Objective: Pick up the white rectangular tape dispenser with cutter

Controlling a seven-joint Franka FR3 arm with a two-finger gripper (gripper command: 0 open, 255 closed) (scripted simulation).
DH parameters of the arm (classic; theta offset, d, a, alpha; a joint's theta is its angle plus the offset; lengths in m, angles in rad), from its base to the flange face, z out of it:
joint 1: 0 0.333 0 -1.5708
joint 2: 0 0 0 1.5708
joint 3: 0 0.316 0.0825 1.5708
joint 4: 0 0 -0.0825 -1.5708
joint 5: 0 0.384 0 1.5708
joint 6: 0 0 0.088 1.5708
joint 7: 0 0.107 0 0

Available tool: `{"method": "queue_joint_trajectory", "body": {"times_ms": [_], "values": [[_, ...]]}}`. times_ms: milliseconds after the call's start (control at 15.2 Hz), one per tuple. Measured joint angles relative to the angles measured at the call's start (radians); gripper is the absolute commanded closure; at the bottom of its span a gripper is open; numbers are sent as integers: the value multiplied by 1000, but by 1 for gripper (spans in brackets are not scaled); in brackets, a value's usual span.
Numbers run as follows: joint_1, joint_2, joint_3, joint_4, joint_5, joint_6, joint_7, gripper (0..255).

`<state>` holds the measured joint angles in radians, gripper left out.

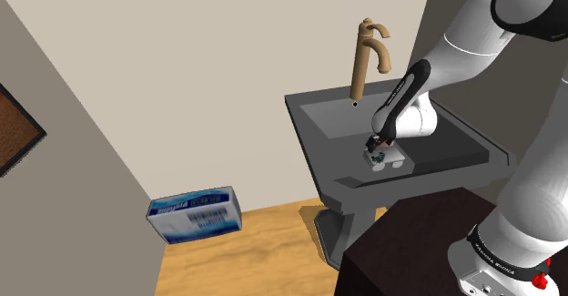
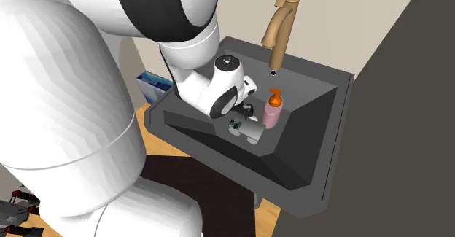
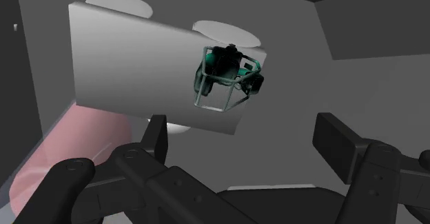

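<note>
The white tape dispenser point(image 3: 138, 71) lies in the dark sink point(image 1: 309, 148), on the flat part near the edge closest to the robot's stand and well away from the tan tap point(image 1: 368, 57) at the back edge. A pink pump bottle point(image 2: 273, 113) stands just beside it. The dispenser is a plain rectangular block, and at 1 end it has a small dark and green cutter point(image 3: 226, 79) built like a thin open frame.

The gripper point(image 3: 243, 123) hangs just over the block with its 2 fingers point(image 3: 155, 136) spread wide, and nothing is clasped between them. From the hand's own camera the block sits ahead of the fingers, more toward 1 finger than centred in the gap.

I'd guess the block is light and stiff, so it won't give under a squeeze, though its smooth faces could slip. The cutter looks spindly and sharp, so it's a poor place to pinch. The better hold looks to be across the 2 long flat sides, near the middle of the body and clear of the cutter. The bottle stands close enough that a finger coming down on that side could knock it over.
</note>
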<state>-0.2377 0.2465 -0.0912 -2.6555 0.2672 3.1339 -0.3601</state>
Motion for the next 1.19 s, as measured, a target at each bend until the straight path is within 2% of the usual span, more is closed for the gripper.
{"method": "queue_joint_trajectory", "body": {"times_ms": [264, 528, 594, 1188], "values": [[-94, 80, 85, 27, 25, 58, -38, 0], [-133, 151, 127, 46, 27, 112, -43, 0], [-140, 157, 133, 48, 26, 118, -44, 255], [-146, 163, 138, 50, 25, 122, -45, 255]]}}
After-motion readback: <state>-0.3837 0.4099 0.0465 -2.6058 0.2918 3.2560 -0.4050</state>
